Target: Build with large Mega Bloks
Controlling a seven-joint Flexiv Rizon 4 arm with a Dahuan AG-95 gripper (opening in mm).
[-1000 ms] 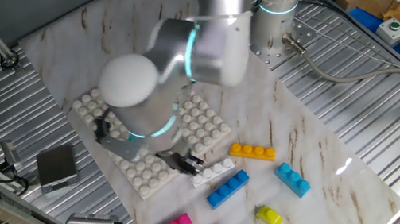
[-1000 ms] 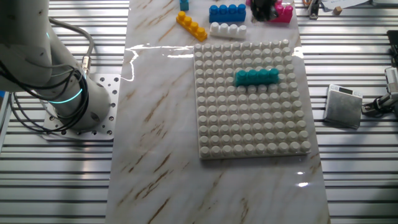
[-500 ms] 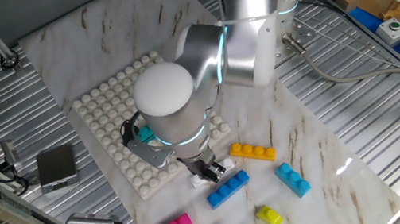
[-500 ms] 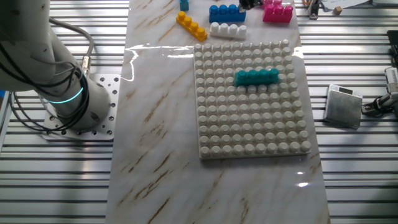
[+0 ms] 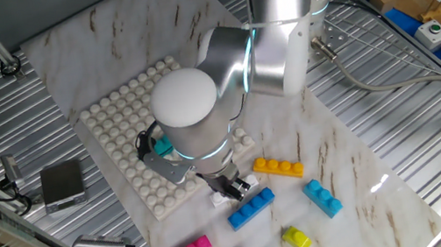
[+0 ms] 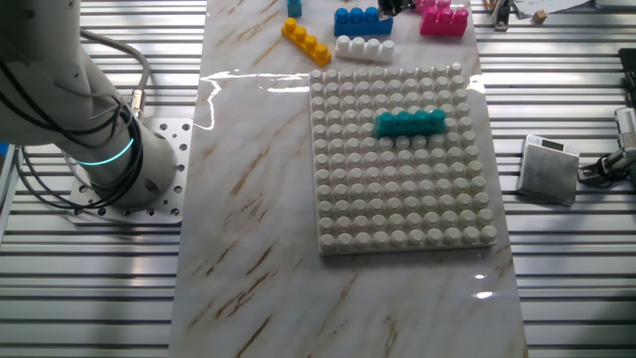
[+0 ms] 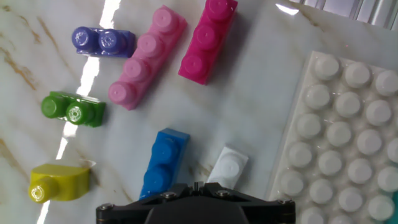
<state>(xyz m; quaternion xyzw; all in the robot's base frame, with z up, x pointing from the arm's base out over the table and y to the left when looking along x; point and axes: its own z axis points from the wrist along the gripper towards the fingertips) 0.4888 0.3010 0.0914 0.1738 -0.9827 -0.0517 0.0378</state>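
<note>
**Supervisor:** Report gripper status.

**Operator:** I see the gripper (image 5: 229, 188) low over the marble table (image 6: 248, 199), just off the edge of the white studded baseplate (image 6: 402, 159). In the hand view only the black gripper body fills the bottom edge; the fingertips are hidden, so I cannot tell whether they are spread or pressed together. I see nothing pinched.

**Supervisor:** Which brick lies nearest?

**Operator:** Two sit directly under the hand: the white brick (image 7: 227, 168) and the blue brick (image 7: 164, 164), side by side but apart. The white one lies between the blue one and the baseplate. Both run lengthwise away from the camera, roughly parallel to the baseplate edge.

**Supervisor:** And beyond those?

**Operator:** Farther out I see the light pink brick (image 7: 146, 57), the magenta brick (image 7: 207, 42), then the purple (image 7: 102, 42), green (image 7: 73, 110) and yellow (image 7: 59, 182) short bricks. One teal brick (image 6: 408, 123) is already seated on the baseplate.

**Supervisor:** Assessment?

**Operator:** I judge the white brick the likelier target; the fingers should close across its short width.
</note>
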